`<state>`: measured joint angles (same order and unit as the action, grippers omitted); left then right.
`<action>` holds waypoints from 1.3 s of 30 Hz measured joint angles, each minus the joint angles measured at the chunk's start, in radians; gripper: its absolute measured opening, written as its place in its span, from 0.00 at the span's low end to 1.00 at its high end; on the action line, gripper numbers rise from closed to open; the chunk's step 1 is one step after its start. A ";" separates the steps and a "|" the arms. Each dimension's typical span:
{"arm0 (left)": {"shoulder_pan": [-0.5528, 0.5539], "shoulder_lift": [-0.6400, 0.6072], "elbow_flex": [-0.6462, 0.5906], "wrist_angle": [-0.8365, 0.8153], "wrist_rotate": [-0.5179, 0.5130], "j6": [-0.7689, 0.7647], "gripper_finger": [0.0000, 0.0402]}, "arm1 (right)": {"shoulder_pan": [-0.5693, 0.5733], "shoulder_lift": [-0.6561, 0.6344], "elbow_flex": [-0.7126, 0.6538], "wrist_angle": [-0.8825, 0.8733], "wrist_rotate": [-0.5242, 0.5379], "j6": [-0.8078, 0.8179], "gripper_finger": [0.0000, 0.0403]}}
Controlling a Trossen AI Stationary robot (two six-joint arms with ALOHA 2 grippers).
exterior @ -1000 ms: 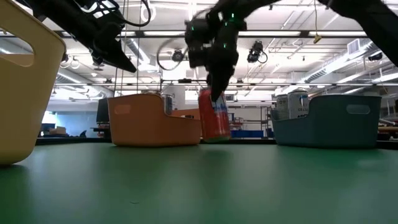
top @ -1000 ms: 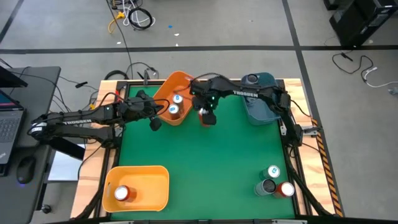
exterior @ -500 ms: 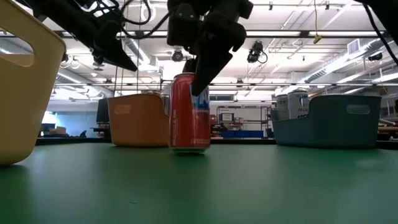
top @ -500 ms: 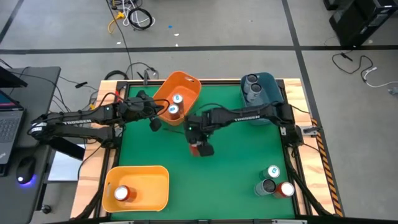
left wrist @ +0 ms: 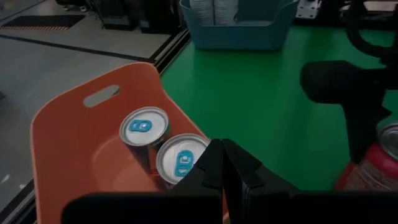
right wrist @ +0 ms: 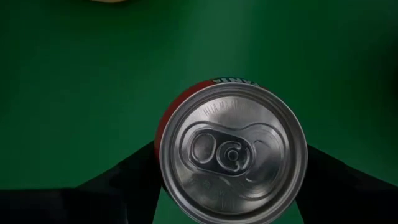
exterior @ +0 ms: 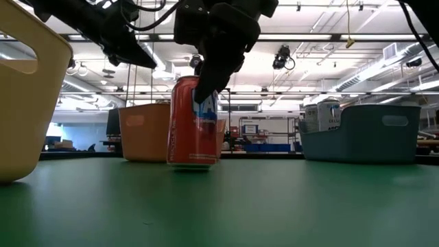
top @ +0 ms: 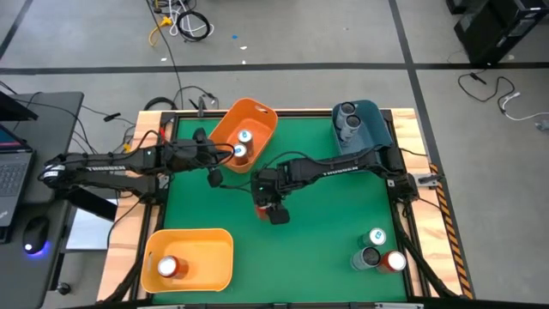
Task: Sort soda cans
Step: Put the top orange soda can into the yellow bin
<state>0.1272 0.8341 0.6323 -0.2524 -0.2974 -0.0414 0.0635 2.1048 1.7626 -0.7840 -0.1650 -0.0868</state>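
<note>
Gripping a red can [top: 266, 207] from above, the right pincer [top: 268, 204] stands it upright mid-table [top: 326, 232], just in front of the orange bin [top: 257, 116]. The left pincer [top: 214, 174], fingers together and holding nothing, hovers at that bin's near-left edge, over two blue-tabbed cans [left wrist: 158, 146]. Three more cans [top: 378, 251] cluster far from the bin, at the near-right corner.

orange bin [top: 257, 120] | yellow bin [top: 202, 249] | blue bin [top: 373, 146] | possibly a laptop [top: 10, 167]
</note>
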 joint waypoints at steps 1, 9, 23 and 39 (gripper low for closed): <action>-0.005 0.000 0.000 0.001 0.000 0.000 0.00 | 0.000 0.000 -0.001 0.000 0.000 0.004 0.70; -0.014 0.000 0.000 0.001 0.000 0.000 0.00 | -0.001 0.000 -0.003 0.001 0.000 0.019 0.71; -0.014 0.000 0.000 0.001 0.000 0.000 0.00 | 0.002 0.005 0.017 -0.050 0.017 0.011 0.73; -0.016 0.000 0.000 0.015 0.011 0.004 0.00 | 0.001 0.004 0.051 -0.022 0.021 -0.018 0.88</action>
<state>0.1113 0.8338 0.6323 -0.2371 -0.2864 -0.0376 0.0647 2.1086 1.8134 -0.8058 -0.1438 -0.1048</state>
